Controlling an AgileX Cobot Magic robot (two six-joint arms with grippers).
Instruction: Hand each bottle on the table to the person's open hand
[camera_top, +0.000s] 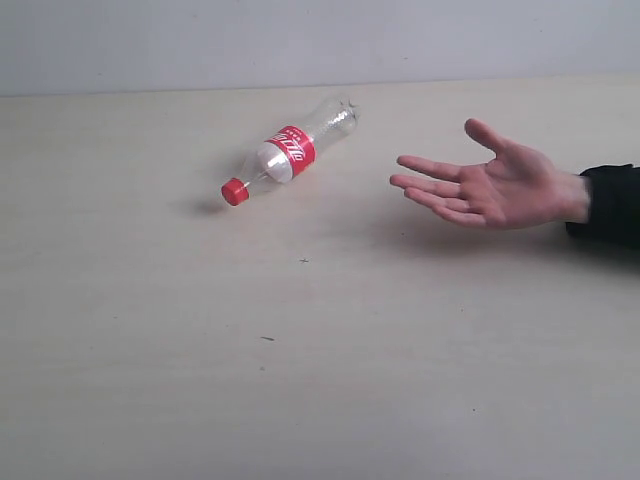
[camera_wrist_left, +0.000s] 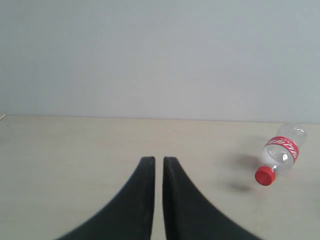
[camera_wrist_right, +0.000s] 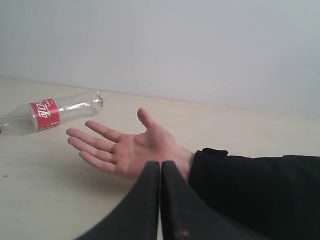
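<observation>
On table (camera_top: 320, 380): bottle (camera_top: 290, 152) lying | sleeve (camera_top: 610, 205) cut off at edge

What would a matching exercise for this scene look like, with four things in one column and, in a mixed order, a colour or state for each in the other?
Things:
1. bottle
2. cap
3. hand
4. left end effector

Colour or state:
A. solid red
B. open, palm up
C. shut, holding nothing
D. clear, lying on its side

Pairs: 1-D, 2-A, 3-B, 4-C
</observation>
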